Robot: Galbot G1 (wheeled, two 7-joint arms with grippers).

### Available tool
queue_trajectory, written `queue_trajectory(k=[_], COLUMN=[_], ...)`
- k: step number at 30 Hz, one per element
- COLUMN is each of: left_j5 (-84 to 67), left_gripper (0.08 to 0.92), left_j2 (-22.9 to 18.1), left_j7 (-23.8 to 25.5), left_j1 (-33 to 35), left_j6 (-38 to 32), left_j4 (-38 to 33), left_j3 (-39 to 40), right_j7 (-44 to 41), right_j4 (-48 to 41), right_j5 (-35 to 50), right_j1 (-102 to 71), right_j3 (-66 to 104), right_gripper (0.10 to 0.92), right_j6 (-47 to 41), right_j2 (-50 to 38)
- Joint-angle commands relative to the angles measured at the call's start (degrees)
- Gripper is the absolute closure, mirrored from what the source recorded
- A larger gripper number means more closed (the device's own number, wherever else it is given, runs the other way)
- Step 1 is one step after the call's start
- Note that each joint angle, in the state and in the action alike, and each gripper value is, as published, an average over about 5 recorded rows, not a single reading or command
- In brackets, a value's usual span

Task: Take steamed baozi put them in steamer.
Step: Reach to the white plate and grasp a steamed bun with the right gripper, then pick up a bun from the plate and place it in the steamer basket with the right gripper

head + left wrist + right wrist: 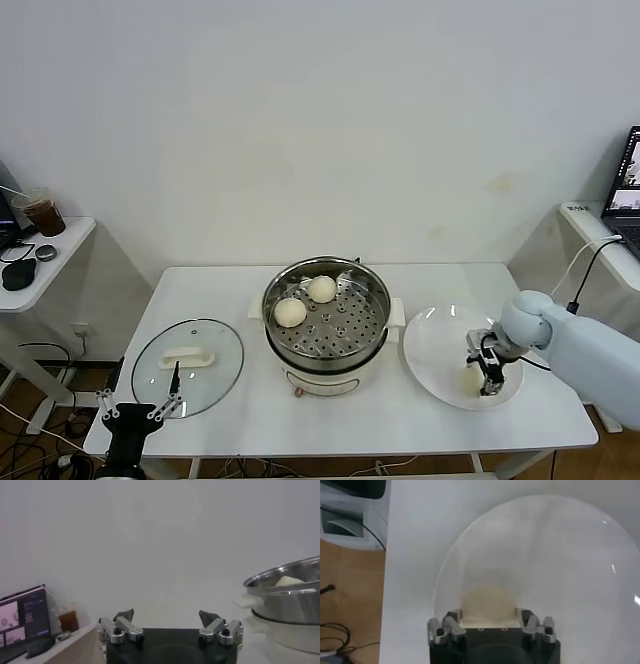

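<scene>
The steamer stands mid-table with two baozi on its perforated tray. My right gripper is down on the white plate to the steamer's right. It is closing on a third baozi. In the right wrist view that baozi sits between the open fingers of the gripper, on the plate. My left gripper is parked open and empty at the table's front left corner. It shows open in the left wrist view, which also shows the steamer. The fourth baozi is not visible.
The glass lid with its white handle lies flat on the table left of the steamer, just beyond my left gripper. A side table with a cup stands far left. A laptop and a cable are at far right.
</scene>
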Motion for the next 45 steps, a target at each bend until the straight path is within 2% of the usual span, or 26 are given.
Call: queue_trajectory(k=[1,4,7,13,18,23,26,38,45], left_j5=[-0.06,-0.08,-0.13,-0.29,-0.55,-1.09,-1.34,-1.36,-1.46], left_gripper=[0.177,0.177,0.177,0.177,0.177,0.177,0.177,0.177,0.177], left_j2=[-0.04,-0.05,0.02,0.21,0.53,1.0,1.1,0.46,0.26], left_j7=[0.0,0.0,0.01,0.09,0.16,0.25,0.26,0.19,0.15], left_j1=[0.11,0.19,0.21,-0.22,-0.83,-1.13,-1.2,-1.4,-1.1], left_j6=[-0.02,-0.03,-0.04,0.06,0.16,0.33,0.32,0.18,0.14], left_j4=[-0.24,-0.32,-0.39,-0.64,-0.65,-0.6,-0.46,0.0,-0.32], left_j3=[-0.09,-0.13,-0.19,-0.06,0.15,-0.07,-0.33,-0.63,-1.39], right_j7=[-0.19,-0.62,-1.38,-5.14,-8.4,-9.33,-8.45,-4.1,-2.03], right_j4=[-0.6,-0.21,0.35,0.44,-0.81,-1.0,-0.54,3.19,0.98], right_j5=[-0.33,0.21,1.54,6.73,13.6,21.03,22.66,22.98,17.04], right_j1=[-0.3,0.88,3.7,15.54,27.28,39.52,44.53,46.61,42.46], right_j3=[0.57,0.4,-0.78,-3.88,-5.39,-11.33,-14.4,-28.39,-32.94], right_gripper=[0.48,0.542,0.568,0.566,0.559,0.555,0.551,0.55,0.55], right_j6=[-0.21,-0.06,0.25,2.16,5.07,10.01,13.77,27.17,36.18], right_j2=[0.83,0.15,-1.07,-2.59,-0.2,5.17,9.41,27.58,35.47])
